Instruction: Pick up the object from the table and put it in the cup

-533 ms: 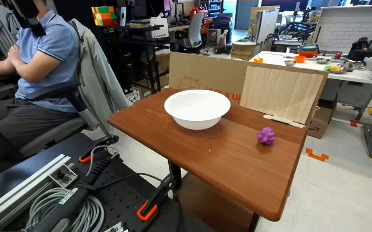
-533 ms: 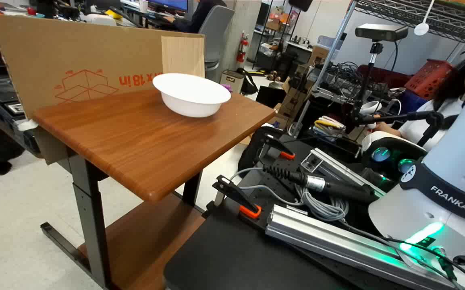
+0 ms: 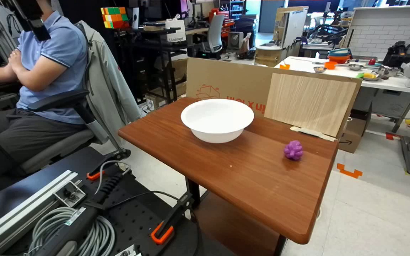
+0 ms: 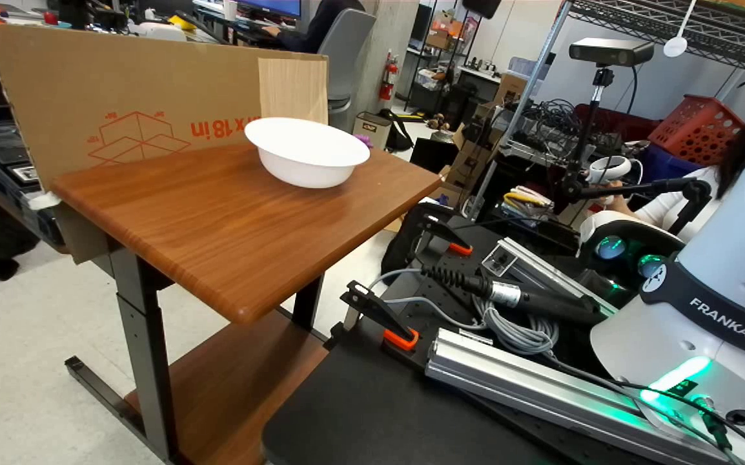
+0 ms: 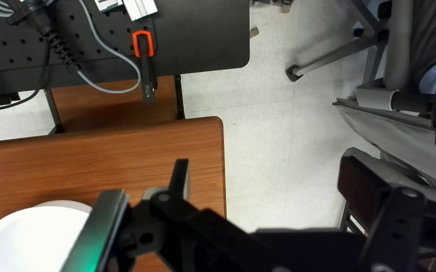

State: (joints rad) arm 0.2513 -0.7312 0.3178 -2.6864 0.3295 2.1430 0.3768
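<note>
Cardboard [image 3: 226,80] backs a brown table [image 3: 247,185]. Far left in an exterior view, before a seated person [image 3: 57,53], hangs a dark shape [image 3: 32,19] — probably the gripper [image 5: 259,185], fingers spread apart in the wrist view. Rightward comes the white bowl [image 3: 217,122], then the lumpy purple object [image 3: 293,150], on the table near its right edge — well apart from the gripper.

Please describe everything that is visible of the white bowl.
The white bowl is plain, round and wide, with a thin rim and walls widening upward; it looks like plastic. It stands upright on the brown tabletop, away from the purple item; its visible inside is all white. Only the tabletop appears to touch it.
</note>
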